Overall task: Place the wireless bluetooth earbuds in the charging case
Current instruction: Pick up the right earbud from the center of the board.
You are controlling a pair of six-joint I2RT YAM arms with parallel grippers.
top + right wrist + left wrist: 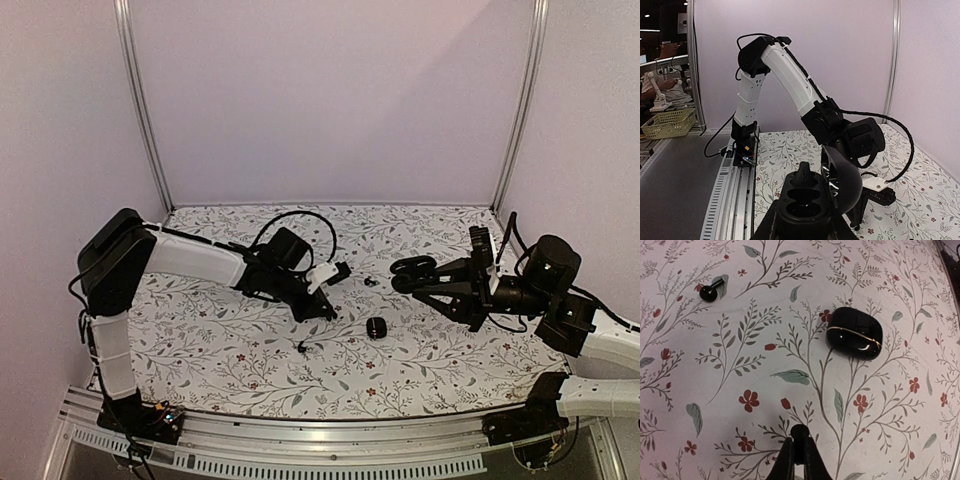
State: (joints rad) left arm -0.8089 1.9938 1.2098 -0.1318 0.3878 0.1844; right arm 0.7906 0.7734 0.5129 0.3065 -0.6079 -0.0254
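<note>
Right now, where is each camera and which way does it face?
Top external: overhead behind the bases, facing down on the table; both arms show.
Left wrist: faces down at closed case and earbud; left end effector shows.
Right wrist: faces the left arm; right end effector holds open charging case.
Top and left wrist share the closed case.
</note>
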